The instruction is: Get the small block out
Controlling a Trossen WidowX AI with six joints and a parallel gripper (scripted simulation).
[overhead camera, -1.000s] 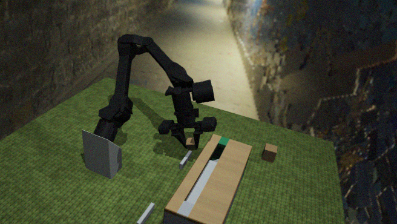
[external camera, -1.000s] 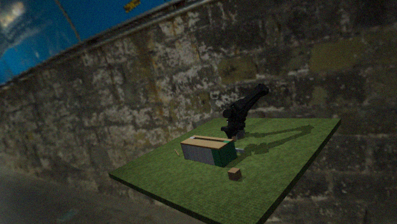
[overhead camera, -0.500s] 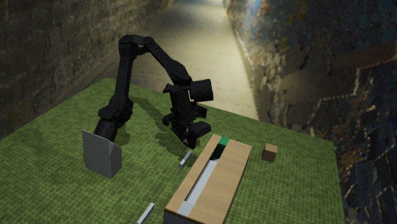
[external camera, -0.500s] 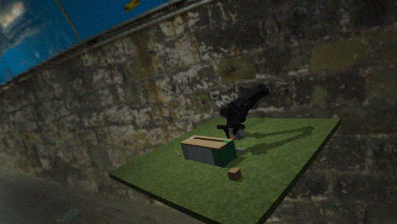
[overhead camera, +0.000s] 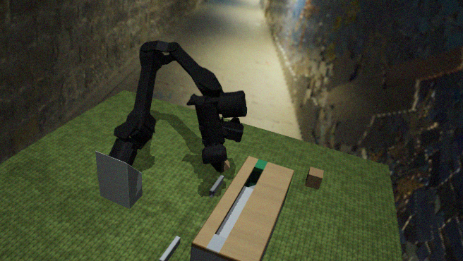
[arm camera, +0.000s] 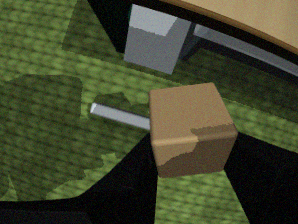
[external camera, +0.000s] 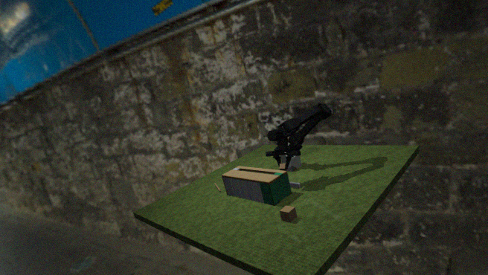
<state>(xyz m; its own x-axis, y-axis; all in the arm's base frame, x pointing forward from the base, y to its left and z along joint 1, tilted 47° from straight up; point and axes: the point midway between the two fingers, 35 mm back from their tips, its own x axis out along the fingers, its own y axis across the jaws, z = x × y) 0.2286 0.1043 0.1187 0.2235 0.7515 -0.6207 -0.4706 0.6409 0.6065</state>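
The small tan block (overhead camera: 226, 164) (external camera: 283, 166) (arm camera: 192, 117) is outside the box, off the table and between the two fingers. My gripper (overhead camera: 224, 166) (external camera: 283, 168) (arm camera: 184, 136) is shut on it, above the mat beside the open front of the box. The box (overhead camera: 272, 197) (external camera: 243, 189) (arm camera: 250, 17) stands upright, with a wooden top with a long slot and a green end. In the wrist view its dark opening and grey inner parts lie just beyond the block. The exact height of the block is hard to tell.
A second brown block (overhead camera: 313, 178) (external camera: 288, 214) lies behind the box, away from the gripper. A grey bar (overhead camera: 217, 185) (external camera: 294, 184) (arm camera: 120, 116) lies close below the gripper; another bar (overhead camera: 170, 248) lies farther along. A grey wedge-shaped block (overhead camera: 114, 180) stands near the arm's base.
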